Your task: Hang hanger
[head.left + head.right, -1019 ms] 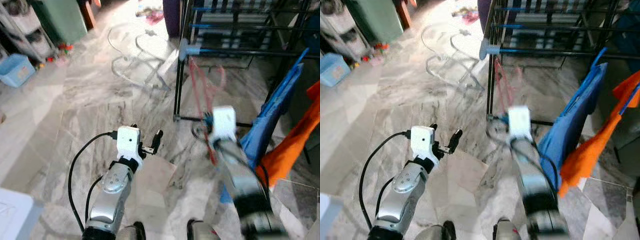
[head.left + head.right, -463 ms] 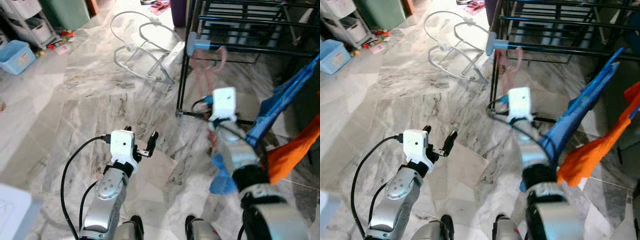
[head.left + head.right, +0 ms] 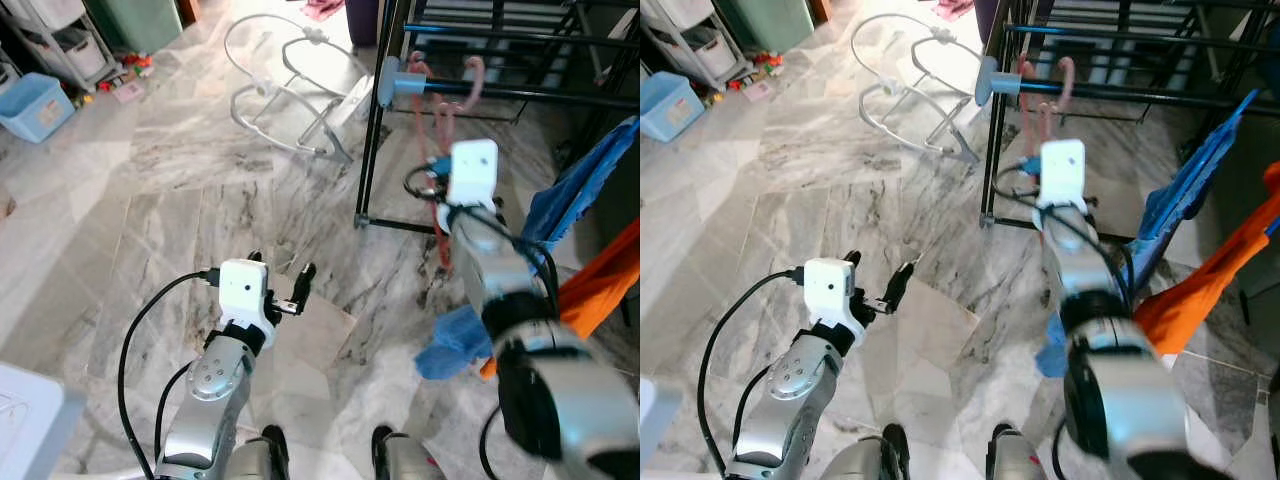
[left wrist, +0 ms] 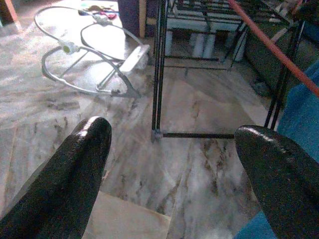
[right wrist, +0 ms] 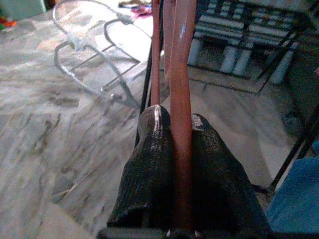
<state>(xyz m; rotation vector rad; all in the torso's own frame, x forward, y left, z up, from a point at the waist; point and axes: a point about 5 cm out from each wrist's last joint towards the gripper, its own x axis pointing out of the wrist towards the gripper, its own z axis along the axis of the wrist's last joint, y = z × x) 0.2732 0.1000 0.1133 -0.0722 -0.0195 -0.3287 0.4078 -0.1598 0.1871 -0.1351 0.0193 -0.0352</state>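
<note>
Fingers, right gripper (image 5: 182, 149): pressed together on the red plastic hanger (image 5: 183, 74), which runs up between them.
Fingers, left gripper (image 4: 174, 159): spread wide, nothing between them.
Right gripper position: raised at the corner of the black metal drying rack (image 3: 372, 120).
Left gripper position: held low over the grey marble floor (image 3: 160, 200).
Hanger position: hook (image 3: 470, 70) curls at the rack's black top bar (image 3: 540, 96).
Rack load: blue cloth (image 3: 585, 185) and orange cloth (image 3: 600, 285) hang on the robot's right.
Background: white tubular bouncer frame (image 3: 285, 80) stands on the floor left of the rack; light blue plastic bin (image 3: 35, 105) sits far left.
</note>
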